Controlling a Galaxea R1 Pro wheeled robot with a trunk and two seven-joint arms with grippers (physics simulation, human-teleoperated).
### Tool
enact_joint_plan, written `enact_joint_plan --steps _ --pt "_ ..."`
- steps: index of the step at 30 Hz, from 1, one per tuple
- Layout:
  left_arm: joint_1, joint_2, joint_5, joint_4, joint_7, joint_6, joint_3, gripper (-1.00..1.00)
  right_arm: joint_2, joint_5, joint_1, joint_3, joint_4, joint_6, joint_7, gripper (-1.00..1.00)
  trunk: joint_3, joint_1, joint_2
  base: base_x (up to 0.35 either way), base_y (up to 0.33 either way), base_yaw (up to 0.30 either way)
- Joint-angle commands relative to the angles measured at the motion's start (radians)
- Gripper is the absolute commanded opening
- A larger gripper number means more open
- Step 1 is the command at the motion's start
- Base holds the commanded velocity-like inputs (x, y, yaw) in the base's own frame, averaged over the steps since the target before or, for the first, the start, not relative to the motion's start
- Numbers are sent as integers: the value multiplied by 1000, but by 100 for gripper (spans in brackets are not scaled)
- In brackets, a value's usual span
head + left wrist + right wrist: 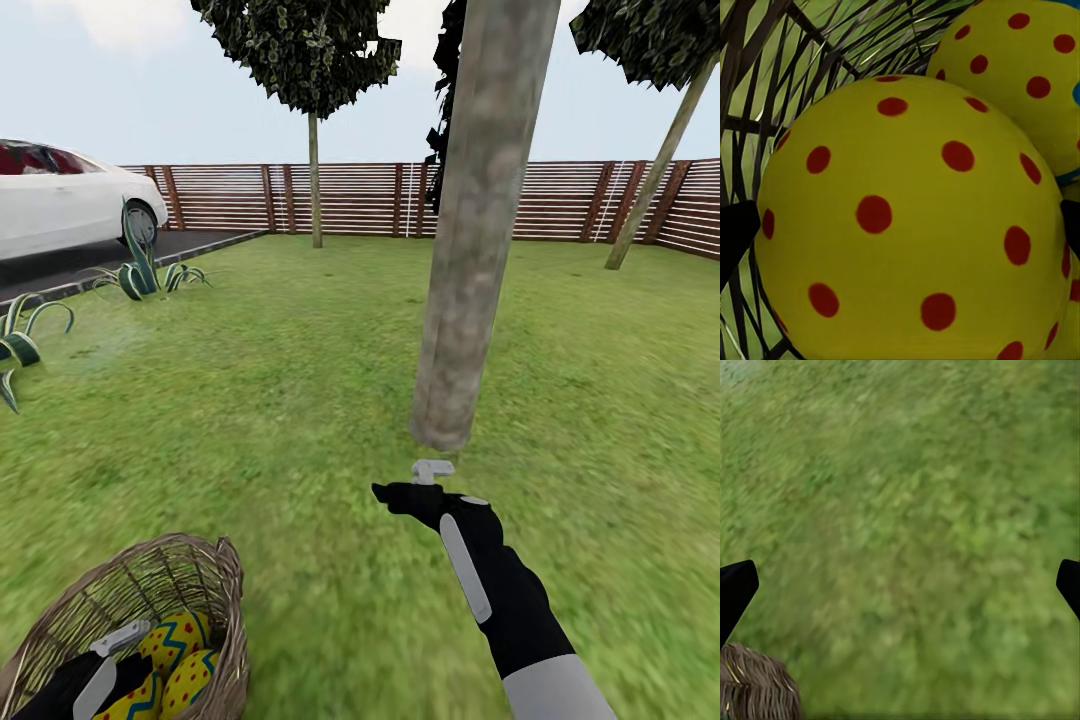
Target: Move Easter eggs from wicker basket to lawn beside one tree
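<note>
While reaching down into the wicker basket (215,600) at the lower left of the head view, left gripper (120,650) among the Easter eggs (175,640), its fingers hidden there by arm and eggs. Seen from the left wrist: one yellow, red-dotted egg (907,217) close between the two dark fingertips (735,232), spread wide to either side of it; contact with the shell impossible to tell. Second egg (1020,67) just behind, touching the first, with a strip of blue band at its edge. Dark open weave of the basket wall (780,90) beside them, green grass showing through the gaps. At least two eggs visible in the basket from the head; a third not clearly made out.

Right gripper (432,470) stretched forward over the lawn (250,400), just short of the base of the thick grey-brown trunk of the tree (470,260), holding nothing. From the right wrist: fingertips (735,592) wide apart over bare grass (915,532), a corner of wicker rim (754,690) at the edge.

Further off: slatted wooden fence (350,200), thin-trunked trees (315,150), spiky plants (145,270), white car (60,200) on the dark driveway (90,260).
</note>
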Motion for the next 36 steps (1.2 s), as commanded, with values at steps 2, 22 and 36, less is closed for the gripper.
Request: enact_joint_plan --steps 2,22,36 --pt "0 0 8 -2 6 6 2 -100 0 1 0 -1 -1 5 2 100 -1 0 0 0 0 0" --pt "0 0 9 -2 5 6 2 -100 0 1 -1 0 1 4 2 100 11 -2 0 0 0 0" --pt "0 0 7 -1 0 8 2 -100 0 1 0 0 1 4 2 100 57 -7 3 0 0 0"
